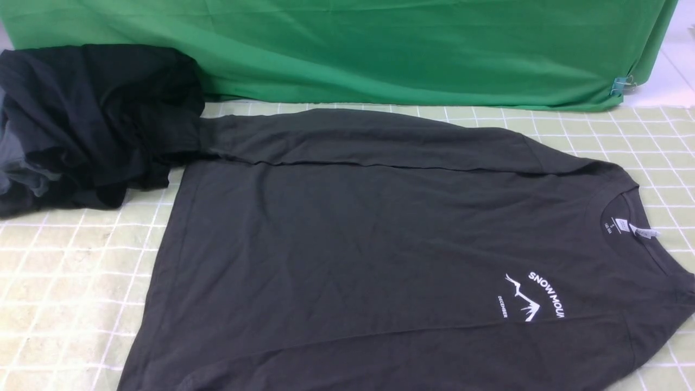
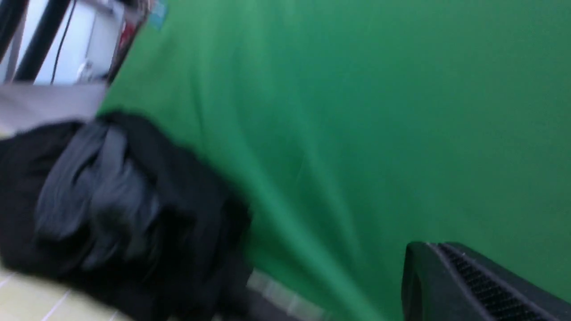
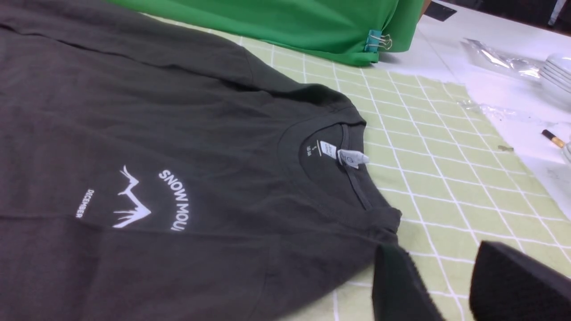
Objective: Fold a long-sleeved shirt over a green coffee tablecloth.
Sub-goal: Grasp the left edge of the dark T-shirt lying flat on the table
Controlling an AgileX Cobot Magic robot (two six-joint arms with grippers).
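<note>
The charcoal long-sleeved shirt (image 1: 347,233) lies flat, front up, on the pale gridded green coffee tablecloth (image 1: 65,271), with its neck to the right. Its white mountain logo (image 1: 529,298) and neck tag (image 1: 643,231) show. The far sleeve lies along the shirt's back edge, its end meeting the black pile. In the right wrist view my right gripper (image 3: 441,252) is open above bare tablecloth (image 3: 446,178), just beside the shirt's (image 3: 134,111) shoulder edge and holding nothing. The blurred left wrist view shows both fingers shut together against the drape.
A heap of black and grey-blue garments (image 1: 92,119) sits at the back left, overlapping the sleeve end. A plain bright green drape (image 1: 380,49) hangs along the back, pinned by a clip (image 1: 621,84). Beyond the cloth's right edge are stacked white plates (image 3: 555,71) and a plastic bag (image 3: 495,55).
</note>
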